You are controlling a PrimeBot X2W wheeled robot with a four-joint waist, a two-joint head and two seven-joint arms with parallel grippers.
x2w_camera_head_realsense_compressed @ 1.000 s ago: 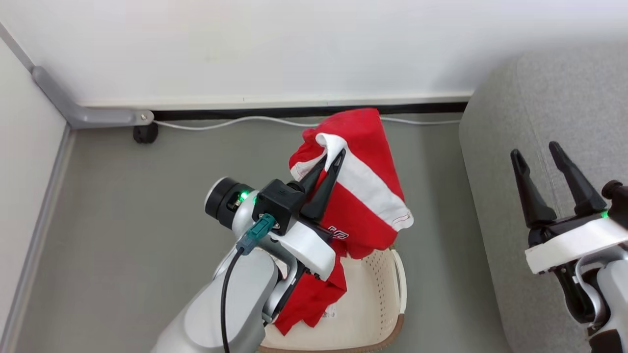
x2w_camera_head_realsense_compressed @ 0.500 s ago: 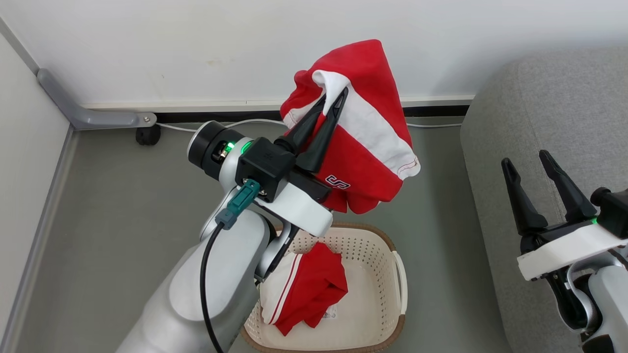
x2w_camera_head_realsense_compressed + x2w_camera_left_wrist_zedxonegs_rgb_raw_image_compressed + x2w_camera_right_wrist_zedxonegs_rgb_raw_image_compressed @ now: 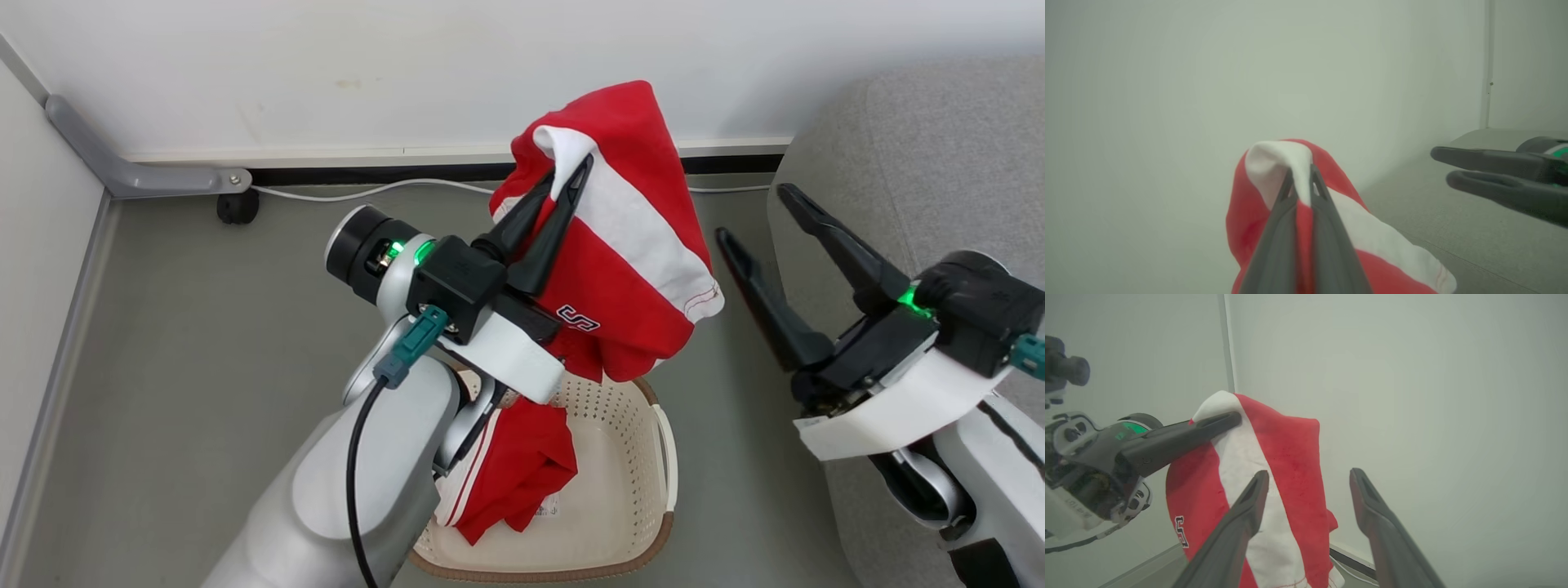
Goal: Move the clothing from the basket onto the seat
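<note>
Clothing [image 3: 629, 278] in left claw [image 3: 570, 167], hem above basket rim [image 3: 663, 535], right claw [image 3: 753, 212] spread

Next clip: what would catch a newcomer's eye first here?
A red-and-white garment hangs pinched in the shut left gripper, above the basket where a second red garment lies. At the right, the right gripper stands wide open, pointing toward the held cloth, beside the grey seat.

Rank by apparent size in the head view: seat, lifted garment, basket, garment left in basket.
1. seat
2. lifted garment and basket: alike, garment nearer the camera, so unranked
3. garment left in basket
</note>
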